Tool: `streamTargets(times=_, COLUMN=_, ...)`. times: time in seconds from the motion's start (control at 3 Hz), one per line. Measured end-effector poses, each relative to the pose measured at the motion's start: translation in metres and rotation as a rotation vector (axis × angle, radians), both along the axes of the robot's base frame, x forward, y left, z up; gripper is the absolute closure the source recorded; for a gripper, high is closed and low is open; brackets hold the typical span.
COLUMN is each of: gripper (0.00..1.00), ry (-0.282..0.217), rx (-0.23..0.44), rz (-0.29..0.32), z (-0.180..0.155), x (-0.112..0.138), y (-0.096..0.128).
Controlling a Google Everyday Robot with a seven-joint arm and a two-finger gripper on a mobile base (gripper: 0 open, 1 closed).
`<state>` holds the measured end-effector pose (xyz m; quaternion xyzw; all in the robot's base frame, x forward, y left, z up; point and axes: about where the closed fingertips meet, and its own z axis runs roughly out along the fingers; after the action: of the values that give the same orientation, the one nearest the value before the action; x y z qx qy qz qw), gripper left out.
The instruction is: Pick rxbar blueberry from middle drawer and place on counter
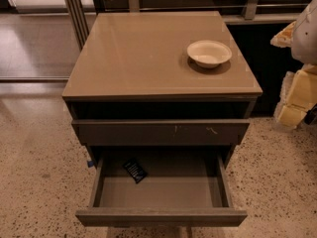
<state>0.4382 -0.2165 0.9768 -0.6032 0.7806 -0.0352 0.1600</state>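
Note:
The rxbar blueberry [134,170], a small dark wrapper with white print, lies flat on the bare grey floor of the middle drawer [161,215], at its back left. The drawer is pulled wide open. The tan glossy counter [143,53] tops the cabinet. My gripper [296,99], white and pale yellow, hangs at the right edge of the view. It is beside the cabinet's right side, above the floor, well apart from the drawer and the bar. It holds nothing that I can see.
A white bowl [209,52] stands on the counter's right side. Above the open drawer, a shut drawer front [161,132] with small white scratches juts out slightly. Speckled terrazzo floor [34,172] surrounds the cabinet. Metal rails and posts [77,14] stand behind it.

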Motion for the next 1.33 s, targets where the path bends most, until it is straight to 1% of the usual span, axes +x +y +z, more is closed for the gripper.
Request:
streamTargets(times=0.33, gripper=0.0, ry=0.0, rx=0.0, rz=0.0, z=0.0, x=0.0, y=0.0)
streamTargets(times=0.67, gripper=0.0, ry=-0.028, rx=0.017, rz=-0.008, z=0.002, x=-0.001, y=0.0)
streamTargets(times=1.0, gripper=0.0, ry=-0.039, rx=0.125, rz=-0.112, z=-0.018, x=-0.017, y=0.004)
streamTargets(times=1.33, gripper=0.0, ry=0.019, rx=0.306, rz=-0.31, z=-0.082, x=-0.028, y=0.002)
